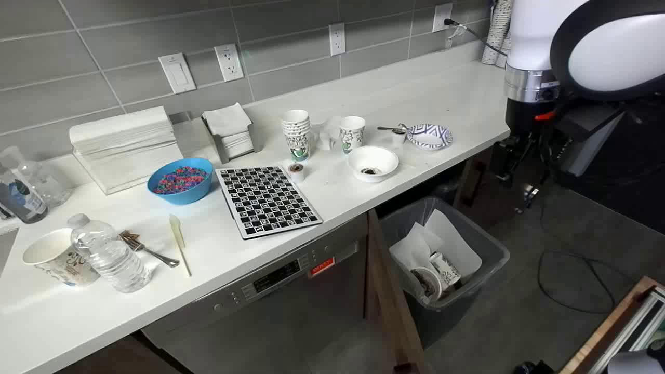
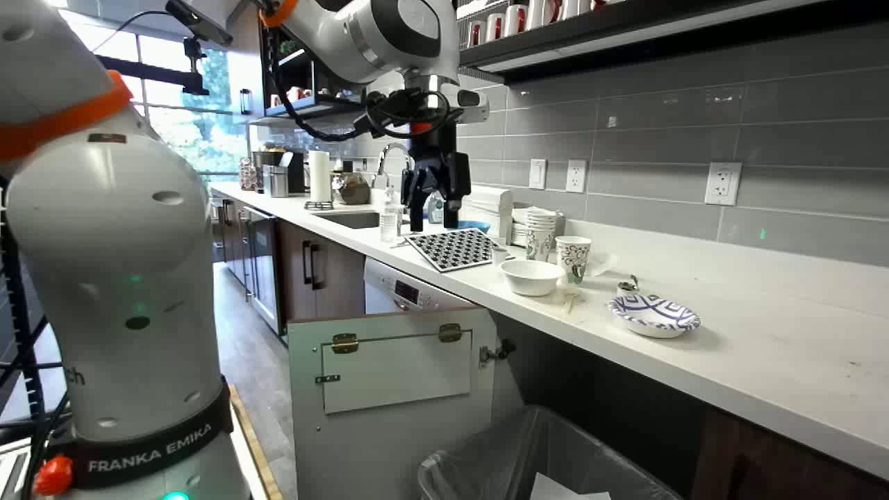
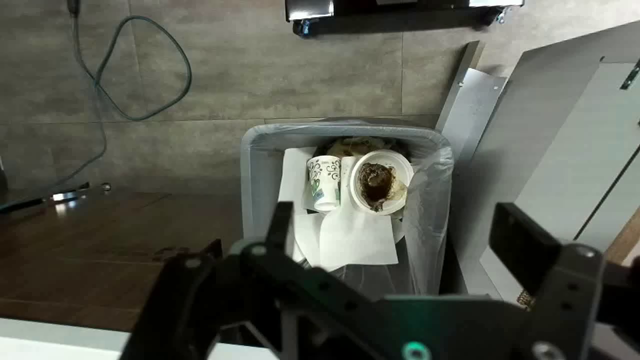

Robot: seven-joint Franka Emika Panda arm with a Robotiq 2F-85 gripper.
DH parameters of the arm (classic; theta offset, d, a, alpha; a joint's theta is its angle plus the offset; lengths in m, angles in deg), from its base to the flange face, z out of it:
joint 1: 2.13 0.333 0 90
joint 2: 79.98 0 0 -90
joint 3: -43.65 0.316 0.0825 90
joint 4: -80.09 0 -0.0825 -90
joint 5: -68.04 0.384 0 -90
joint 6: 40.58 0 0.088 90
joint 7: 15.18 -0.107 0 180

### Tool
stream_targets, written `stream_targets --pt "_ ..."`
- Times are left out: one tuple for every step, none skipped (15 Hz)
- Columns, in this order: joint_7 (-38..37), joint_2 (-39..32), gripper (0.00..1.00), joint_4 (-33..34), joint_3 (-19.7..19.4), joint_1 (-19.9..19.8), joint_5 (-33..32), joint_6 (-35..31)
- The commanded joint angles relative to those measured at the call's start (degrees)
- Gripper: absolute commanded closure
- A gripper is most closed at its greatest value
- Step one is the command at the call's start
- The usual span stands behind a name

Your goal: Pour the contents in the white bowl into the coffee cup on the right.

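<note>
The white bowl [image 1: 363,175] stands upright near the counter's front edge, with a small dark patch of contents at its bottom. It also shows in an exterior view [image 2: 531,281], where its inside is hidden. The coffee cup [image 1: 352,136], a white paper cup with a dark leafy pattern, stands upright just behind the bowl and shows in an exterior view [image 2: 574,258]. My gripper [image 1: 515,191] is open and empty, in the air off the counter's front, apart from both. In the wrist view its fingers [image 3: 395,212] are wide apart above the bin; bowl and cup are out of that view.
A stack of paper cups [image 1: 296,130] and a small white pod [image 1: 296,174] stand beside the bowl. A striped dish [image 1: 431,146], a checkered board [image 1: 270,200] and a blue bowl [image 1: 182,196] are on the counter. A bin [image 3: 345,129] stands below, by an open cabinet door [image 2: 389,430].
</note>
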Motion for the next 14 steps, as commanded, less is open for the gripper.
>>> stream_targets --pt "-0.5 -0.1 0.0 0.1 -0.9 1.1 -0.5 0.2" --pt "-0.5 -0.1 0.0 0.1 -0.9 1.1 -0.5 0.2" --pt "-0.5 -0.1 0.0 0.1 -0.9 1.1 -0.5 0.2" --pt "-0.5 -0.1 0.0 0.1 -0.9 1.1 -0.5 0.2" --pt "-0.5 -0.1 0.0 0.1 -0.9 1.1 -0.5 0.2" --pt "-0.5 -0.1 0.0 0.1 -0.9 1.1 -0.5 0.2" --pt "-0.5 -0.1 0.0 0.1 -0.9 1.1 -0.5 0.2" --pt "-0.5 -0.1 0.0 0.1 -0.9 1.1 -0.5 0.2" --pt "-0.3 -0.7 0.0 0.2 -1.6 0.6 -0.3 -0.4" --pt "1.3 -2.8 0.0 0.4 -3.2 -0.4 -1.6 -4.7" --pt "2.2 -3.8 0.0 0.6 -4.0 -0.9 -2.9 -8.1" --pt "4.5 -5.8 0.0 0.8 -5.4 -1.6 -5.3 -15.0" --pt "6.4 -7.1 0.0 2.2 -6.6 -2.0 -6.7 -19.6" --pt "8.9 -10.0 0.0 3.6 -8.3 -2.3 -7.1 -25.0"
